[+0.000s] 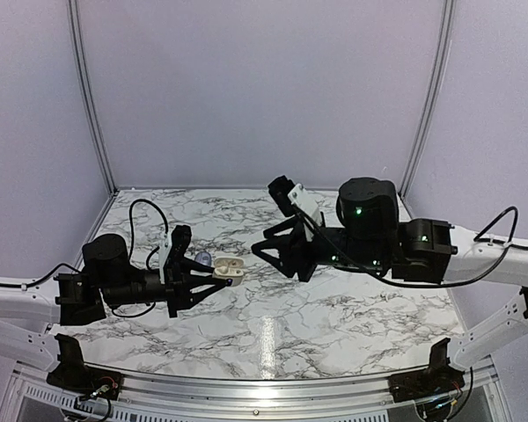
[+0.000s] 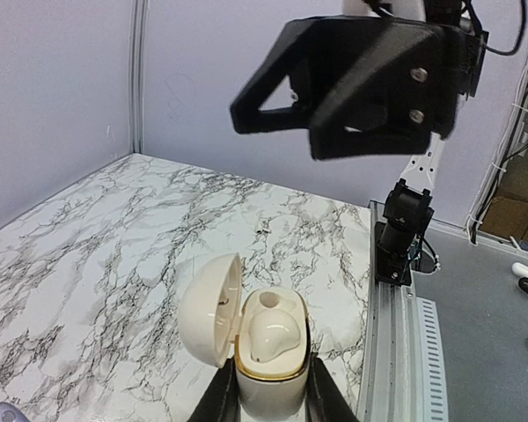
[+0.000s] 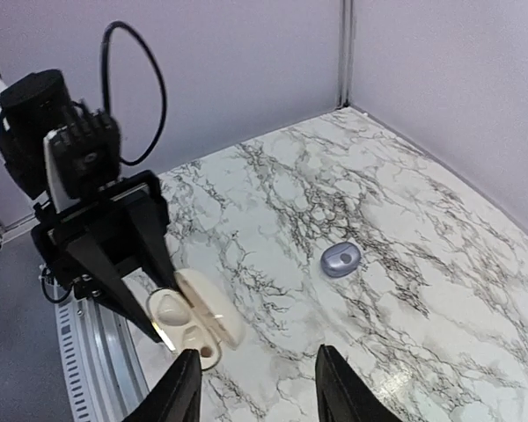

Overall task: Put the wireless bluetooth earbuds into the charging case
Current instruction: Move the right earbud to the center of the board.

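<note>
The cream charging case (image 2: pixel 268 369) stands with its lid (image 2: pixel 209 308) swung open to the left, gripped between my left gripper's (image 2: pixel 268 400) fingers. A cream rounded piece (image 2: pixel 273 338) sits in its near socket; the far socket (image 2: pixel 271 301) is empty. One bluish-grey shiny rounded case lies on the marble table beyond the cream one, also in the top view (image 1: pixel 202 258). My right gripper (image 3: pixel 257 396) is open and empty, hovering above the table just right of the case (image 1: pixel 229 271). No grey earbud shows.
The marble table (image 1: pixel 334 308) ends at a metal rail (image 1: pixel 264 387) at the near edge. Lilac walls (image 1: pixel 264 88) enclose the back and sides. My two grippers face each other closely, the right gripper (image 1: pixel 277 257) beside the left gripper (image 1: pixel 220 277).
</note>
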Controlling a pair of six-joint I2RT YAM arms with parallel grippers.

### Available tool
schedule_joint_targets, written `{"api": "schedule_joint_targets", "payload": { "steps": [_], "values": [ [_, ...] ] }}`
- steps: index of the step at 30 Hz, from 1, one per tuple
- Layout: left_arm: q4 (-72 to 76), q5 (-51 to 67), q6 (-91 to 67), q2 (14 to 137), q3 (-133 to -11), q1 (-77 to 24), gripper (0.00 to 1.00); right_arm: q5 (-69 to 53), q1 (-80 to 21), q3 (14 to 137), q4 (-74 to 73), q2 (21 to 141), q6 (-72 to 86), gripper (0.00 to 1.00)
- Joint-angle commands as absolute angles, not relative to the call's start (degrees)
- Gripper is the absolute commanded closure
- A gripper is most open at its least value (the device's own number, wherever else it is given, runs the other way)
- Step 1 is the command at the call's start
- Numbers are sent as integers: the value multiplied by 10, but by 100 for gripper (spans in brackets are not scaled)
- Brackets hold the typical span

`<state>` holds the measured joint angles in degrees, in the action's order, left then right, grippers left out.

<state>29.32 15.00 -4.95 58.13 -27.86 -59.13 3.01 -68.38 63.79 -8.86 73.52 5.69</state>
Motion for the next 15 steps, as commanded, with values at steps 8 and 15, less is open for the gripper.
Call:
{"api": "schedule_joint_targets", "payload": {
  "steps": [8,15],
  "values": [
    [328,152,-53,587,-266,-584,100,37,-437,531,-292,659,258,41],
    [341,158,-57,601,-266,-582,100,13,-274,408,-333,607,329,47]
  ]
}}
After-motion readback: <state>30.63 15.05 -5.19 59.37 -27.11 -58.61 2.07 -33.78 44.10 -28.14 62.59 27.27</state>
